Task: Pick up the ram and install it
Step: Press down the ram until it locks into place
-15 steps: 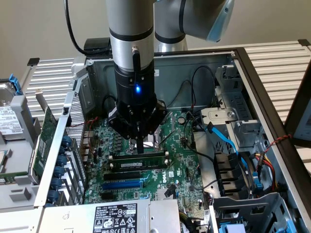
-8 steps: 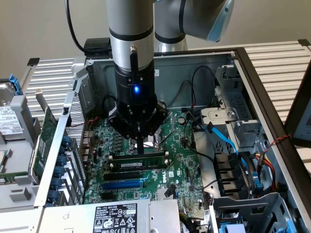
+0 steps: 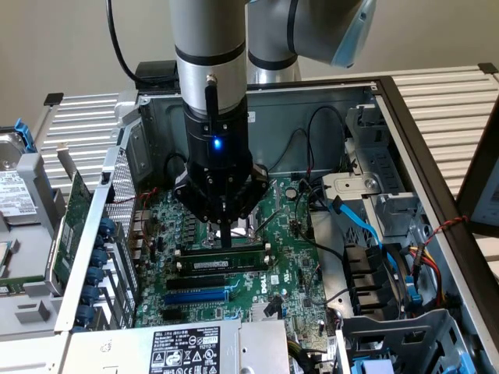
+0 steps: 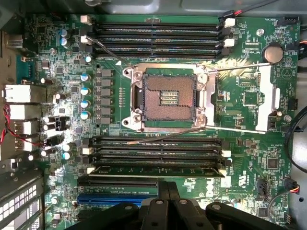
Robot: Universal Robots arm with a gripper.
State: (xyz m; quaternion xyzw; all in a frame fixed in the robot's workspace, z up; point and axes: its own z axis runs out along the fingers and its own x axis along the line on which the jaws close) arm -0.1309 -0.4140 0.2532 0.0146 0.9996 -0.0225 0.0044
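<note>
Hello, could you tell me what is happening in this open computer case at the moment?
A single robot arm is working over the green motherboard inside the open metal computer case. Its black claw is shut and points straight down onto the long, narrow green RAM stick, which lies along one of the long black memory slots beside the empty metal processor socket. Whether the stick is fully seated cannot be told.

The long, thin green circuit-board ram stick (image 3: pixel 226 259) with black chips and a small white label stands on edge, level, in a black motherboard slot (image 4: pixel 156 169).
</note>
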